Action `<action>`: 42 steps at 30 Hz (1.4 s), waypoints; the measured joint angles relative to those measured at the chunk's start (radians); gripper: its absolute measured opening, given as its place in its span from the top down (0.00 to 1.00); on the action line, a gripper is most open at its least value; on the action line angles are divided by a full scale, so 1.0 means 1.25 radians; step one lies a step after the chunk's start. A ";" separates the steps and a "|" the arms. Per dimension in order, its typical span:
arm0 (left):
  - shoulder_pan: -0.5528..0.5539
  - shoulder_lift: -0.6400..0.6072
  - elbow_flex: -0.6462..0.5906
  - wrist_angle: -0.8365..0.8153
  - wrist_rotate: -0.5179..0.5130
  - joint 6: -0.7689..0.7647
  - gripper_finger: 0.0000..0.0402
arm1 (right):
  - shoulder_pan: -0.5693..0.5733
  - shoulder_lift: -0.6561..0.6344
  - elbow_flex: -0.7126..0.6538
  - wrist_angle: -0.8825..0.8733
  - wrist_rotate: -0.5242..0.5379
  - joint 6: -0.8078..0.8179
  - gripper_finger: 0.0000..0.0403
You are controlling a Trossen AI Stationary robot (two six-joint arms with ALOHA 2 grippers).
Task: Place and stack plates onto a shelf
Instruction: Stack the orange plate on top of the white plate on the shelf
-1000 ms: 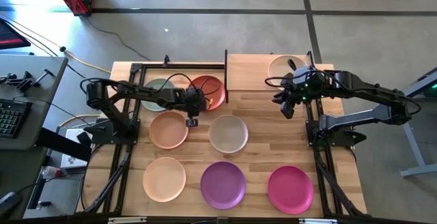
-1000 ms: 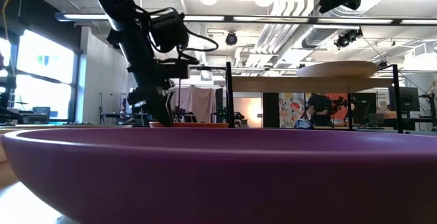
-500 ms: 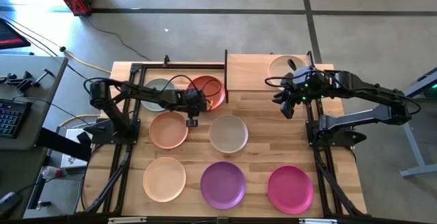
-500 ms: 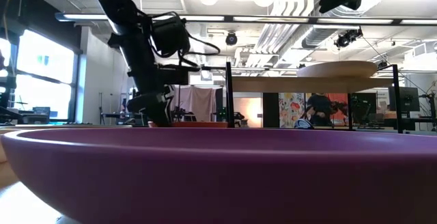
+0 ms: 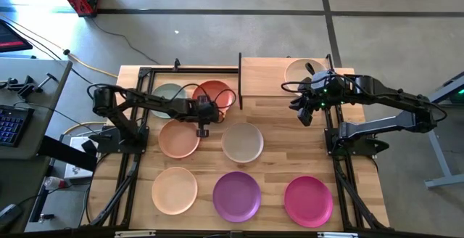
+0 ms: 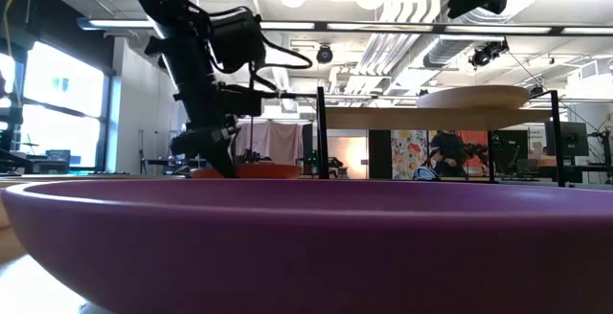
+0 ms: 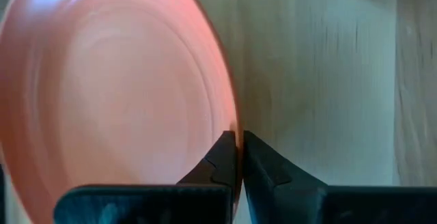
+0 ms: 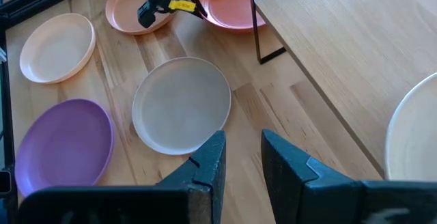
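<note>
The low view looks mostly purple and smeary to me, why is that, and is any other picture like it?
In the low view the purple plate sits right at the lens, filling the lower half out of focus; bright windows and ceiling lamps leave the left end effector a dark silhouette. In the left wrist view the terracotta plate is close and soft, glaring white along its upper rim.

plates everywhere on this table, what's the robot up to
The left gripper has its fingers shut on the rim of the terracotta plate, at the back of the table beside the green plate. The right gripper hangs open near the shelf, where one cream plate already sits. Five more plates lie on the table in front.
</note>
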 joint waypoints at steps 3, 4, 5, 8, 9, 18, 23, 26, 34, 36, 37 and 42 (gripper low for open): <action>-0.019 0.000 0.039 -0.074 -0.039 -0.003 1.00 | 0.000 0.000 0.000 0.000 0.000 0.000 0.82; -0.025 0.000 0.053 -0.095 -0.053 -0.002 1.00 | 0.000 0.000 0.000 0.000 0.000 0.000 0.82; -0.031 0.000 0.066 -0.117 -0.062 -0.003 1.00 | 0.000 0.000 0.000 0.001 0.000 0.002 0.82; -0.052 0.000 0.113 -0.191 -0.104 -0.013 1.00 | 0.000 0.000 0.000 0.013 0.000 0.014 0.82; -0.059 0.000 0.129 -0.216 -0.123 -0.017 1.00 | 0.000 0.000 0.000 0.016 0.000 0.021 0.82; -0.100 0.000 0.260 -0.463 -0.258 -0.163 1.00 | 0.000 0.000 0.000 0.019 -0.006 0.041 0.82; -0.128 0.000 0.335 -0.565 -0.315 -0.174 1.00 | 0.000 0.000 0.000 0.019 -0.007 0.038 0.82; -0.147 0.000 0.384 -0.603 -0.351 -0.168 1.00 | 0.000 0.000 0.000 0.019 -0.007 0.039 0.82; -0.195 0.000 0.511 -0.647 -0.430 -0.127 1.00 | 0.000 0.000 0.000 0.023 0.006 0.038 0.82; -0.211 0.000 0.536 -0.647 -0.443 -0.093 1.00 | 0.000 0.001 0.000 0.024 0.006 0.037 0.82; -0.220 0.000 0.548 -0.647 -0.445 -0.070 1.00 | 0.000 0.001 0.000 0.024 0.007 0.036 0.82; -0.267 0.000 0.578 -0.636 -0.446 0.081 1.00 | 0.000 0.021 0.000 0.024 0.012 0.035 0.81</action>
